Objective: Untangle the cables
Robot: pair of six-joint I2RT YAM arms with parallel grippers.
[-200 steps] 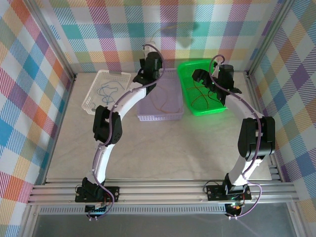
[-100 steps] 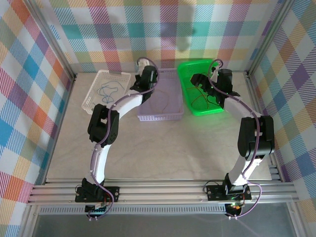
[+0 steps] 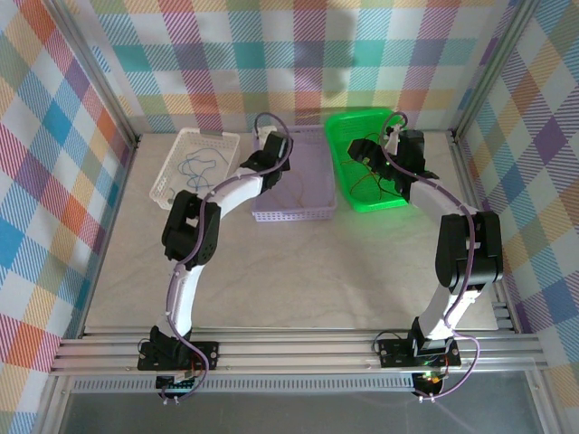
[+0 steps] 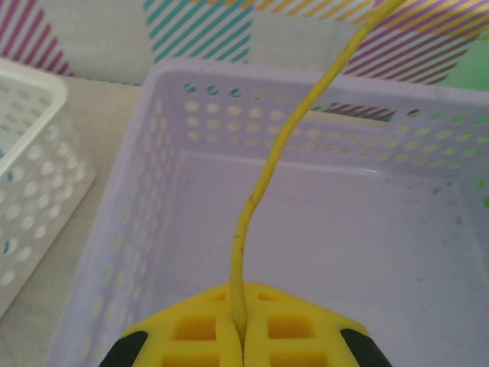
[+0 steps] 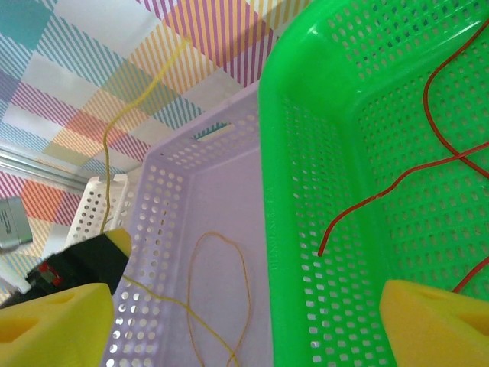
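Three baskets [image 3: 294, 217], two arms [image 3: 237, 185], one yellow cable [image 4: 260, 191], one orange [image 5: 218, 234], one blue [image 3: 201, 163]; reds [image 5: 382, 196] uncounted.

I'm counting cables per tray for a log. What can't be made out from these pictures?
Yellow cable, left wrist view: pinched in the shut left end effector, its far end runs off the top edge.
Red cables in the green tray, right wrist view: cut off by the right edge, so their number is unclear.
Blue cable in the white tray, top view: too small to count strands.
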